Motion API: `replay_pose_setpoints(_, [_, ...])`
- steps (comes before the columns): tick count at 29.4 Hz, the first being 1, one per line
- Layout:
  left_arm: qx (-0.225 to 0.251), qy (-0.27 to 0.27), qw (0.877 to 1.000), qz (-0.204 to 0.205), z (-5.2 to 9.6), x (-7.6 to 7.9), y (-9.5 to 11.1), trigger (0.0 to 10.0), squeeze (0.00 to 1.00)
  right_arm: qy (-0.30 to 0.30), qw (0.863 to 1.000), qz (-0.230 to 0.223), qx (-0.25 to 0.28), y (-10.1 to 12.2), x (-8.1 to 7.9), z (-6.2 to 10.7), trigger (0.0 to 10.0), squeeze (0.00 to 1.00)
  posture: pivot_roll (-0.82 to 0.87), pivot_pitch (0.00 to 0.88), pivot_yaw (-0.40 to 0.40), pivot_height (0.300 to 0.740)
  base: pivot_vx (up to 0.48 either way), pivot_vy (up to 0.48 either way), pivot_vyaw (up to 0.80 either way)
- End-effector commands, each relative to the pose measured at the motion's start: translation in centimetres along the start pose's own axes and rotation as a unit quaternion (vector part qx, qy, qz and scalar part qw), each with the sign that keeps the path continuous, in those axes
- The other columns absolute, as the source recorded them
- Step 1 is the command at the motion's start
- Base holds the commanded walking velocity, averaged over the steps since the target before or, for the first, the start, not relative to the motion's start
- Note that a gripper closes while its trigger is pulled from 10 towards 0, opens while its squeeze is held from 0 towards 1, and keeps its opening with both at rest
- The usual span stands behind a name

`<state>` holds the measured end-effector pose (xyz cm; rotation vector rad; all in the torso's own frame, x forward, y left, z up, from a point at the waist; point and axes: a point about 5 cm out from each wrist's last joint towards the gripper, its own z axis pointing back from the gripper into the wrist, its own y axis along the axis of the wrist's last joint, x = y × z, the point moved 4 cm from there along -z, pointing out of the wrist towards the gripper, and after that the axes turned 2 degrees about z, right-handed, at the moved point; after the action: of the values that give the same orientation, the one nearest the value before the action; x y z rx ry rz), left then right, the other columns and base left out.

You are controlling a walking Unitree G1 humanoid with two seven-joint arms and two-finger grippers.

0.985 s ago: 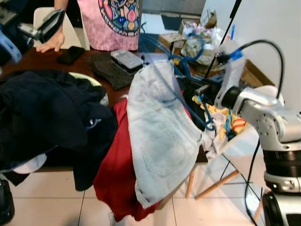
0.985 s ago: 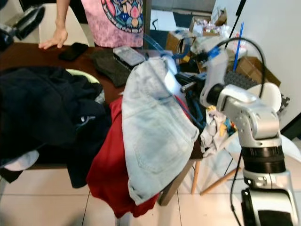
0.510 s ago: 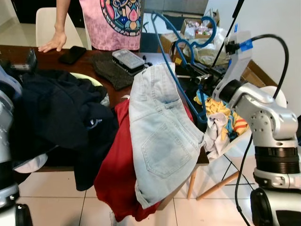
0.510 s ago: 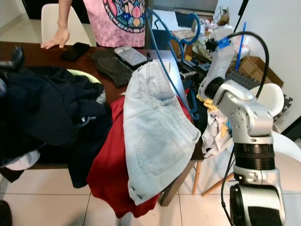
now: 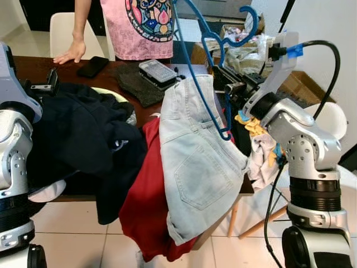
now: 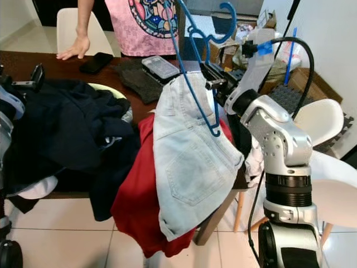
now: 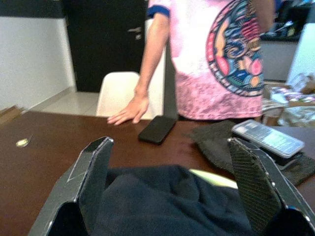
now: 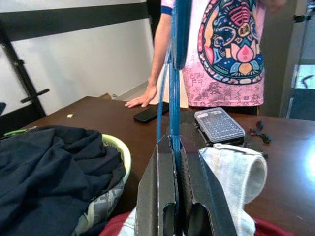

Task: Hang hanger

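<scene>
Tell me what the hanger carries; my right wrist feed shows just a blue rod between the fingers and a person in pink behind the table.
Observer: The blue hanger carries nothing; the pale denim shorts are hanging over the table's edge.
Operator: Is the left arm helping?
Observer: No. The left gripper is open above dark clothes, holding nothing.
Operator: Where's the hook?
Observer: Raised above the right gripper, beside the person's shirt.

Bright, even indoor light; head views sharp, wrist views soft, perhaps slightly hazy, with pale background glare.
</scene>
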<state>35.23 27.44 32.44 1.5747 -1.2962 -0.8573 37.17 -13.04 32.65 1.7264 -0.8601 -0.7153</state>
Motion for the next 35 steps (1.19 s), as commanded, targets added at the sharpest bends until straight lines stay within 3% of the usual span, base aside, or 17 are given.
replay_pose_setpoints(1, [0.005,0.002,1.000,0.001,0.1,0.1,0.2,10.0,0.00,-0.001,1.000,-0.004,0.013,0.3,-0.1,0.1,10.0,0.00,0.21,0.116,-0.062,0.740,0.000,0.405,0.00])
replay_pose_setpoints(13, [0.002,-0.008,1.000,0.006,0.2,1.0,-0.1,10.0,0.00,0.000,1.000,-0.006,0.013,0.2,-0.3,0.2,10.0,0.00,0.21,0.117,-0.062,0.740,0.000,0.412,0.00])
replay_pose_setpoints(18, [-0.003,-0.028,1.000,0.004,0.5,2.0,-0.4,10.0,0.00,0.000,1.000,-0.005,0.012,0.2,-0.4,0.1,10.0,0.00,0.21,0.117,-0.060,0.740,0.000,0.000,0.00])
replay_pose_setpoints(28, [-0.010,-0.043,0.999,0.012,0.7,2.8,-0.7,10.0,0.00,0.000,1.000,-0.004,0.010,0.2,-0.4,0.2,10.0,0.00,0.20,0.123,-0.063,0.740,0.000,-0.473,0.00])
replay_pose_setpoints(35, [-0.018,-0.058,0.998,0.032,1.1,4.0,-1.2,10.0,0.00,0.005,1.000,-0.003,0.006,0.0,-0.7,0.1,10.0,0.00,0.20,0.127,-0.065,0.740,0.000,0.000,0.00])
